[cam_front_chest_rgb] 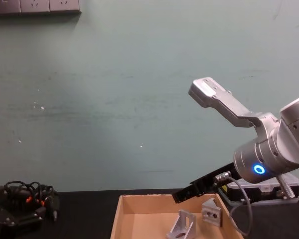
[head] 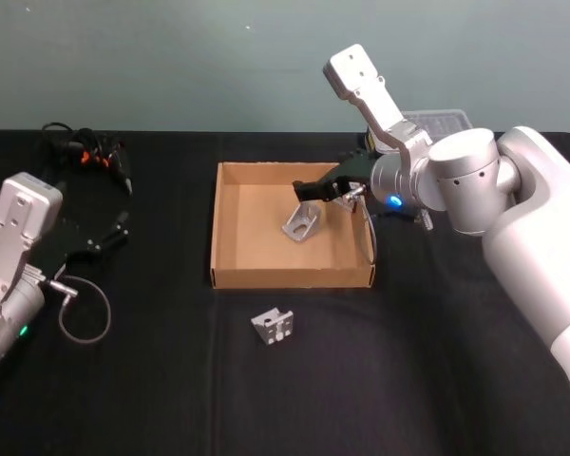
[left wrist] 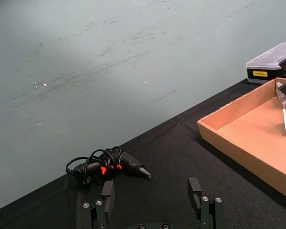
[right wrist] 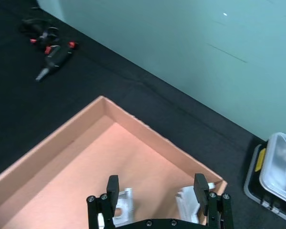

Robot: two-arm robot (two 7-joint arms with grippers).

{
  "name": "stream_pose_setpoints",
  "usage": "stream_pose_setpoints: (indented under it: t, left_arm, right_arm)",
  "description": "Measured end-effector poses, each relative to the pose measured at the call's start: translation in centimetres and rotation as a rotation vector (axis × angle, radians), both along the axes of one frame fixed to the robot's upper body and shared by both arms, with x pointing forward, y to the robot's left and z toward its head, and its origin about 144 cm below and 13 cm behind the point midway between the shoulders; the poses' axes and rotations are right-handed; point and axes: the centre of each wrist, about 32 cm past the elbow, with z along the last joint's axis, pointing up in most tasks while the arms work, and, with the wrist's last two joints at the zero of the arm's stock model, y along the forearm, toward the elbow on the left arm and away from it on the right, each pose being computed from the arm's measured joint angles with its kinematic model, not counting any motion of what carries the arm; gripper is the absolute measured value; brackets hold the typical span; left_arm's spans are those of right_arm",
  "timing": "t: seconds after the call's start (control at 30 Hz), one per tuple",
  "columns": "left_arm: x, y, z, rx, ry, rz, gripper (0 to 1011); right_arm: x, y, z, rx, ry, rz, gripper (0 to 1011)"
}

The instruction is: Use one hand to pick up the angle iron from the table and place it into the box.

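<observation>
Logged the right arm [head: 513, 190]: thick silver-grey shells, rounded joints, and a flat boxy end link with small dark screw holes in its face. A blue ring [cam_front_chest_rgb: 259, 169] glowed on the wrist housing. A grey cable [cam_front_chest_rgb: 230, 201] with a metal plug looped off that housing. The right gripper [right wrist: 156, 186] was black, with slim squared fingers [right wrist: 113, 183] and silver screw heads at the knuckles. The left arm [head: 17, 242] wore the same silver-grey finish, with a small green light [head: 22, 331] and a thin looped wire [head: 107, 306]. The left gripper [left wrist: 151, 191] matched: black, silver screws.
</observation>
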Motion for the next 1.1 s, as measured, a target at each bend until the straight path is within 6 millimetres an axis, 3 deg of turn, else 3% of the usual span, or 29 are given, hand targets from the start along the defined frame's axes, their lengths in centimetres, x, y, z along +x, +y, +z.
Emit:
stream_pose_setpoints:
  t: [0.8, 1.1]
  left_arm:
    - [0.0, 0.0, 0.0, 0.0, 0.0, 0.0, 1011]
    - [0.0, 0.0, 0.0, 0.0, 0.0, 0.0, 1012]
  right_arm:
    - [-9.6, 0.6, 5.2, -0.023, 0.08, 0.154, 1000]
    - [-11.2, 2.4, 5.5, -0.064, 0.193, 0.223, 1000]
